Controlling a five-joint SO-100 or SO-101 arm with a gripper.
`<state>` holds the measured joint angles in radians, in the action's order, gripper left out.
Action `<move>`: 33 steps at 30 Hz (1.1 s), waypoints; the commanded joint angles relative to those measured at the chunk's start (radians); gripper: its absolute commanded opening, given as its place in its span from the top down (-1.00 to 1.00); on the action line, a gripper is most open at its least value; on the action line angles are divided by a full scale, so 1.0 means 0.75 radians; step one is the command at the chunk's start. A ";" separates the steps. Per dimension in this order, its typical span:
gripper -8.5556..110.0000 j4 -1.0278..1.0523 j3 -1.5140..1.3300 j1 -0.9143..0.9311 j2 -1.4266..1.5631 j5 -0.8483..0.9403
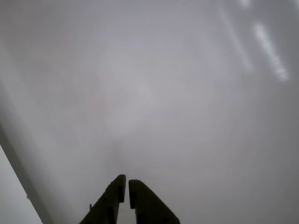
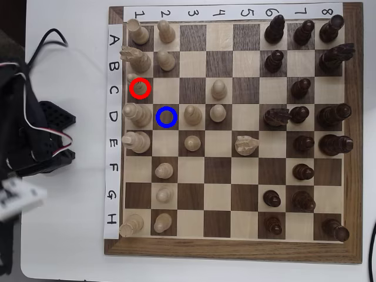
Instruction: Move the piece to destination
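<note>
Overhead view: white table [image 2: 70, 247] carries the chessboard [image 2: 232, 249], which fills most of the frame, with row letters A–H down its left edge and numbers 1–8 along the top. The arm [image 2: 23, 147] sits off the board's left edge, dark body with red/white wires, partly blurred; its tip shows in the bottom-left corner.

Dark-brown pieces [image 2: 305, 88] crowd the board's right edge, columns 6–8. Light pieces [image 2: 138, 114] hold the left columns, with a few out toward the middle.

A red ring [image 2: 140, 88] marks C1, near the left edge. The piece [image 2: 138, 87] stands inside it, small and slim, only partly covered by the ring overlay. The destination [image 2: 167, 117], the dark square D2 with a blue ring, is one step diagonally toward the board's centre and has nothing on it.

Wrist view: gripper [image 1: 126, 187] enters from the bottom edge against a hazy grey-white background. The fingers [image 1: 114, 196] are nearly together with a thin slit between them, nothing held.
</note>
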<state>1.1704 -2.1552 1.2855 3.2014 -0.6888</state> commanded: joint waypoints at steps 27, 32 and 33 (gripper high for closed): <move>0.83 0.679 0.871 -1.307 -0.370 -0.112; 0.83 0.683 0.828 -1.493 -0.376 -0.051; 0.83 0.685 0.820 -1.518 -0.380 -0.047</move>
<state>1.6797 -1.5294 0.1963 2.9422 -0.7409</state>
